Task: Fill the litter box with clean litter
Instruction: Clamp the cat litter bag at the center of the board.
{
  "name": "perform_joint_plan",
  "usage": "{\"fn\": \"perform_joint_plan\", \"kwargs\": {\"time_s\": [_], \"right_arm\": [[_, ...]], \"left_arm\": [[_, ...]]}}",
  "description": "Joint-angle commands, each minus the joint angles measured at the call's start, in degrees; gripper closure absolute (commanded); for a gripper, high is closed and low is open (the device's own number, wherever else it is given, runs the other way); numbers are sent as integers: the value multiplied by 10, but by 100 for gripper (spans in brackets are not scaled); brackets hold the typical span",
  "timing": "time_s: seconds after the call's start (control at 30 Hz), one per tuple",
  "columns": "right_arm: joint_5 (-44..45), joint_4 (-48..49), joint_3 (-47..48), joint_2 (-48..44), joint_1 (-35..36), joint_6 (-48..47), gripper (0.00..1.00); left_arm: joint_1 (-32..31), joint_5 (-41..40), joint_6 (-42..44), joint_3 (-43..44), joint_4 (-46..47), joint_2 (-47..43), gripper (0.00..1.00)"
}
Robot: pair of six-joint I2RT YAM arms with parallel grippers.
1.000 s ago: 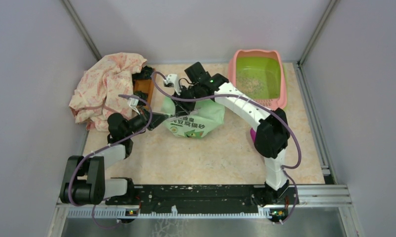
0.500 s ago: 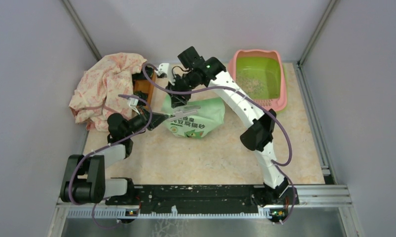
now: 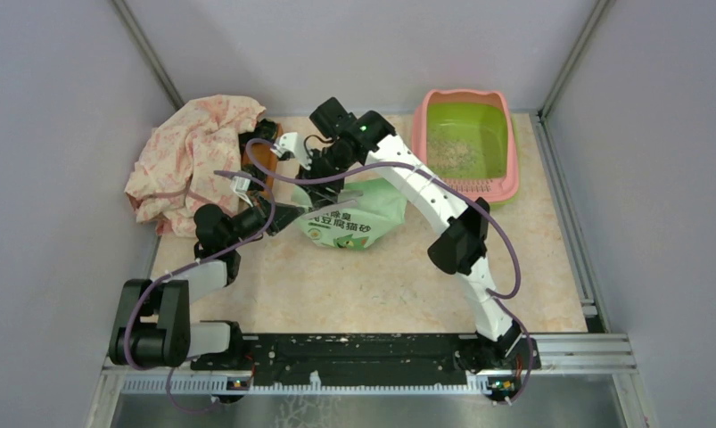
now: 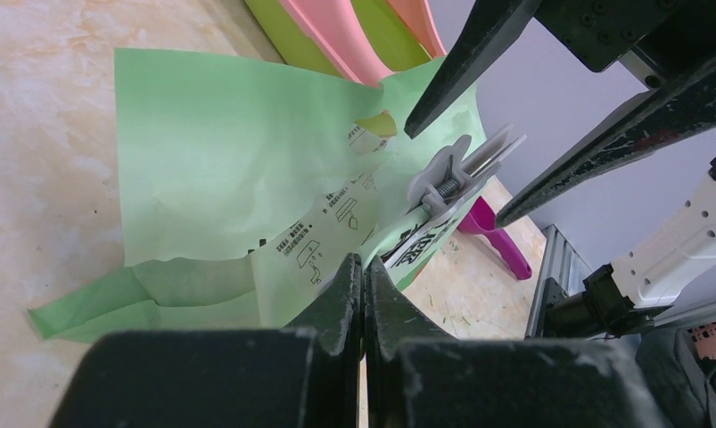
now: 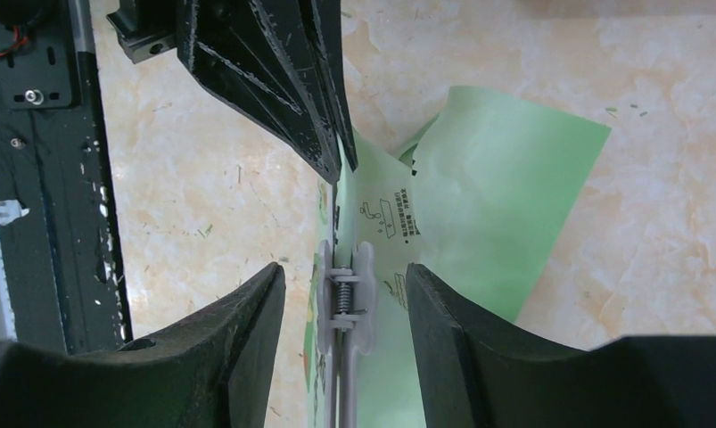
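Observation:
The litter box (image 3: 511,152), pink-rimmed with a lime-green basin, stands at the back right, and a thin layer of clean litter (image 3: 452,153) lies in it. A light green printed bag (image 3: 354,218) lies mid-table. My left gripper (image 3: 292,214) (image 4: 363,267) is shut on the bag's left edge. A grey spring clip (image 5: 345,299) (image 4: 448,178) sits on the bag's folded top. My right gripper (image 3: 325,183) (image 5: 345,294) stands open astride that clip, both fingers apart from it.
A pink floral cloth (image 3: 198,156) is heaped at the back left, against a small brown wooden tray (image 3: 260,156). A purple scoop (image 4: 501,245) lies on the table beyond the bag. Grey walls close in on both sides and the rear.
My right arm has stayed above the bag's top, and its jaws have widened around the clip. The left gripper has kept its hold.

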Motion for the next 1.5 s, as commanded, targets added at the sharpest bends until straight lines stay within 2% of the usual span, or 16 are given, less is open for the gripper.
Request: {"fn": "perform_joint_plan", "kwargs": {"time_s": [0.0, 0.2, 0.43, 0.67, 0.83, 1.1, 1.47], "right_arm": [[32, -5, 14, 6, 8, -9, 48], [47, -10, 16, 15, 9, -6, 49], [50, -6, 19, 16, 9, -6, 56], [46, -3, 18, 14, 9, 0, 88], [38, 7, 2, 5, 9, 12, 99], [51, 79, -114, -48, 9, 59, 100], [29, 148, -189, -94, -10, 121, 100]], "left_arm": [[-2, 14, -5, 15, 42, -14, 100], [-3, 15, -6, 14, 43, -14, 100], [-3, 15, -6, 13, 43, -15, 100], [-3, 14, -7, 10, 45, -15, 100], [-3, 14, -7, 9, 45, -17, 100], [-3, 12, -5, 8, 45, -18, 100], [-2, 9, -5, 13, 46, -15, 100]]}}
